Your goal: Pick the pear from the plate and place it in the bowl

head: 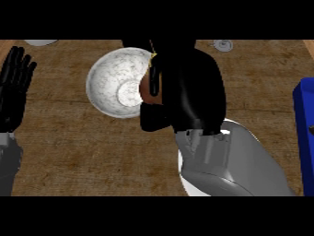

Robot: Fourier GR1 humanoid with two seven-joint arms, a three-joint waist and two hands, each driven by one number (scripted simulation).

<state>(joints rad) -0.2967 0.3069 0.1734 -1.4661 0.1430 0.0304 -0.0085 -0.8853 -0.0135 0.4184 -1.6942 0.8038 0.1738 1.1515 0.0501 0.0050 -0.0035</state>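
Curling the fingers of my black right hand (pixel 186 87) round the brownish pear (pixel 148 92), I held it at the right rim of the speckled white bowl (pixel 115 83), judging it light, smooth, bruisable, best cupped round its belly, while my left hand (pixel 8 87) rested open, fingers straight

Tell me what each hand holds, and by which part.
The right hand curls round the pear, hiding most of it; the held part cannot be told. The left hand holds nothing.
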